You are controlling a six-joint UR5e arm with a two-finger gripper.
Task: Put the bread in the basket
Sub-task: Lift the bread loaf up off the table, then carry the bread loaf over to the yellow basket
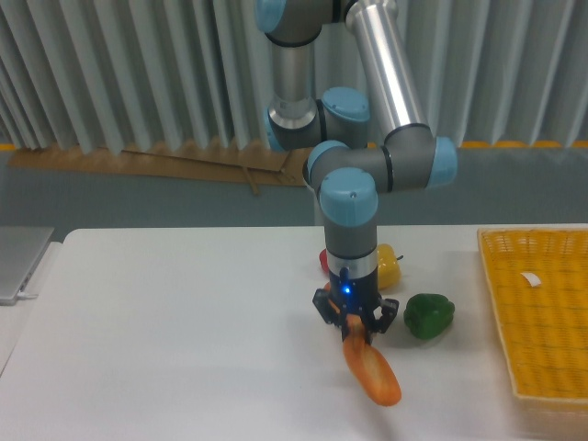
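The bread [372,371] is a glossy orange-tan toy baguette. It hangs tilted from my gripper [355,324], its lower end pointing down to the right near the table's front. The gripper is shut on the bread's middle, at the middle of the table. The basket [542,317] is bright yellow and woven, at the right edge of the table, with a small white tag [530,277] inside. It lies well to the right of the gripper.
A green pepper [428,315] lies just right of the gripper, between it and the basket. A yellow pepper [388,265] and a red one [324,261] sit behind the gripper, partly hidden by the arm. A grey object [18,262] sits at the left edge.
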